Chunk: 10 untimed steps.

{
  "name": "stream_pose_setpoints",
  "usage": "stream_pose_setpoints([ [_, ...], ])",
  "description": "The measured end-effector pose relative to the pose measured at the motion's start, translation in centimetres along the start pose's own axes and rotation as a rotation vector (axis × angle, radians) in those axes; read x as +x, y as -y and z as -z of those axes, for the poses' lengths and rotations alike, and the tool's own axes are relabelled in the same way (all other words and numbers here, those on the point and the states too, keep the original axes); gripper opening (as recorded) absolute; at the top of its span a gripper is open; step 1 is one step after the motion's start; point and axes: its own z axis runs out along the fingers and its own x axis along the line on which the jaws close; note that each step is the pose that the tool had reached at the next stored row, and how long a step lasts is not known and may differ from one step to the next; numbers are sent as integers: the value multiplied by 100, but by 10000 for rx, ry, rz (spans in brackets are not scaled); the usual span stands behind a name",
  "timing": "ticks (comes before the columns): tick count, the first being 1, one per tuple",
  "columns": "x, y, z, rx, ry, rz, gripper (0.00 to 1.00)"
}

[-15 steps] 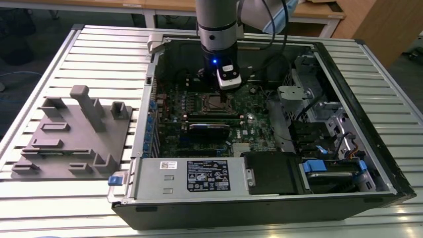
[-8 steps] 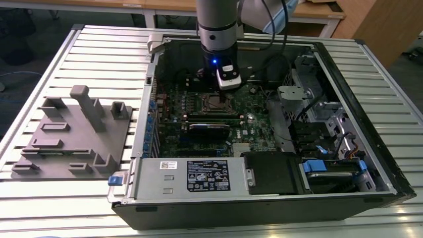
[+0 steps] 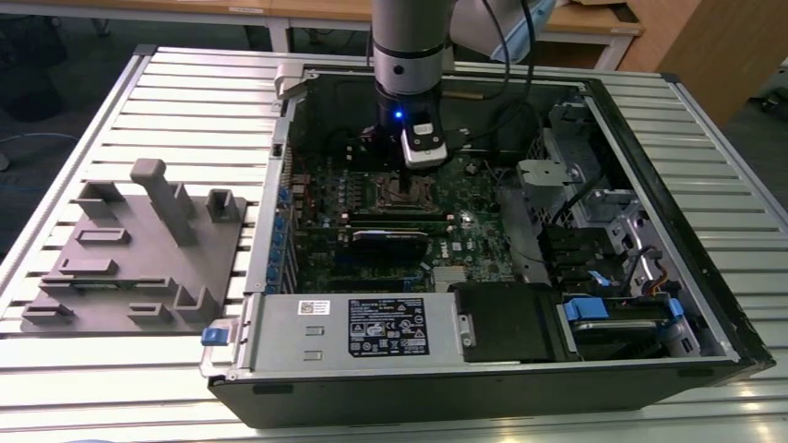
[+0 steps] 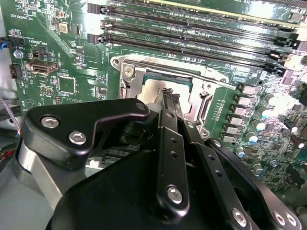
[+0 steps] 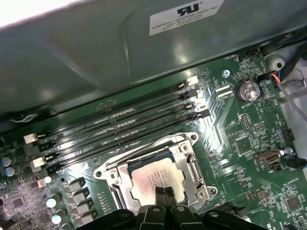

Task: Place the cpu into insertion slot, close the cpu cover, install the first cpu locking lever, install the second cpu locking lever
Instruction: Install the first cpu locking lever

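Hovering low over the open computer case, my gripper had its fingers drawn together, tips meeting just above the chip, gripping nothing that I could make out. The chip lay flat inside the socket on the green board, its dull metal top showing through the cut-out of the silvery cover, which appeared folded down around it. I judged this the cover or lever stage of the job, since the chip already sat where it belonged and my closed tips were placed as if to press or nudge, not to carry. Whether either locking lever was latched I could not tell. In the second wrist view the fingertips stood over the chip's near edge, with the long memory slots running just beyond the socket frame. In the exterior view my arm came straight down from above, wrist vertical, gripper pointing at the socket near the middle of the board, while a grey parts tray sat on the slatted table, to the exterior view's left of the case.
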Motion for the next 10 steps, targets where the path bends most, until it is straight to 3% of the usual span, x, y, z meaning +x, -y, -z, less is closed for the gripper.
stream_pose_setpoints([
  [6, 0, -1, -1, -8, -1, 61, 11],
  [10, 0, -1, -1, -47, -4, 488, 11],
])
